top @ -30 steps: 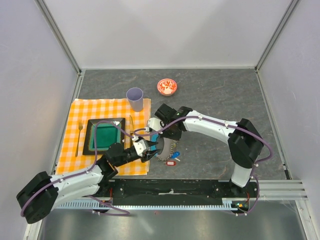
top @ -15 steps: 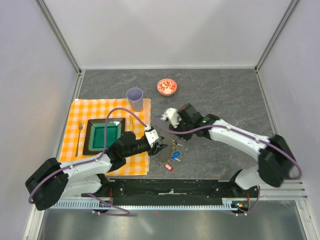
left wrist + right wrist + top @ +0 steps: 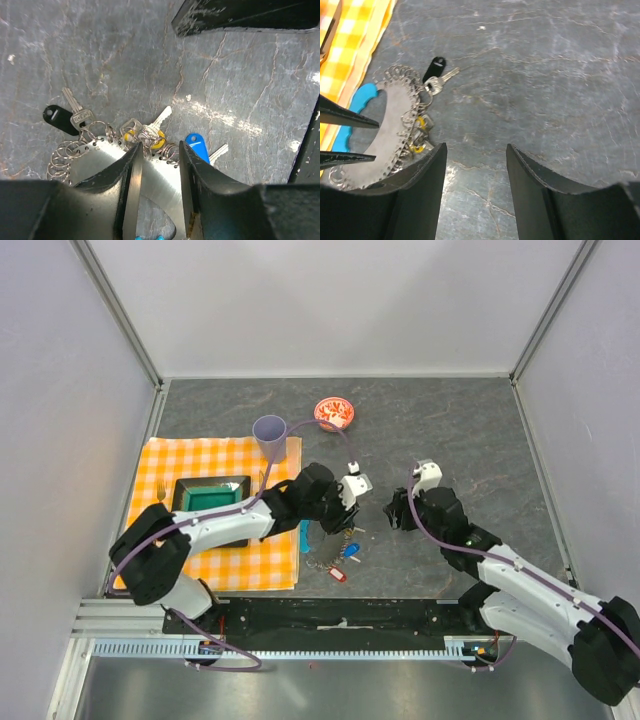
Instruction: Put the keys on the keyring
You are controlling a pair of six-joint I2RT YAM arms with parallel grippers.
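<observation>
Where the grey stone desk [image 3: 480, 430] runs bare toward the back and right walls, the free room lies. Its left part is covered by an orange checked cloth [image 3: 180, 455]. On the cloth sits a black square plate [image 3: 190, 483] with a green inside, and the left arm crosses it. At the cloth's far right corner stands a lilac cup [image 3: 269, 432]. A red patterned bowl [image 3: 321, 414] sits farther back on bare stone. What either holds cannot be told.

The left hand [image 3: 160, 145] hangs over the keyring [image 3: 95, 165] with fingers parted and grasping nothing; contact cannot be told. The right hand [image 3: 476, 150] is released and empty, over bare desk well to the right.

The keyring, a flat silvery crescent with a holed rim, lies on the desk just off the cloth's right edge, its light-blue piece toward the cloth. The keys [image 3: 75, 107] fan from its outer rim on small rings: black tag farthest, yellow under the left fingertips, blue beside it. The red one is nearest the arm bases.
</observation>
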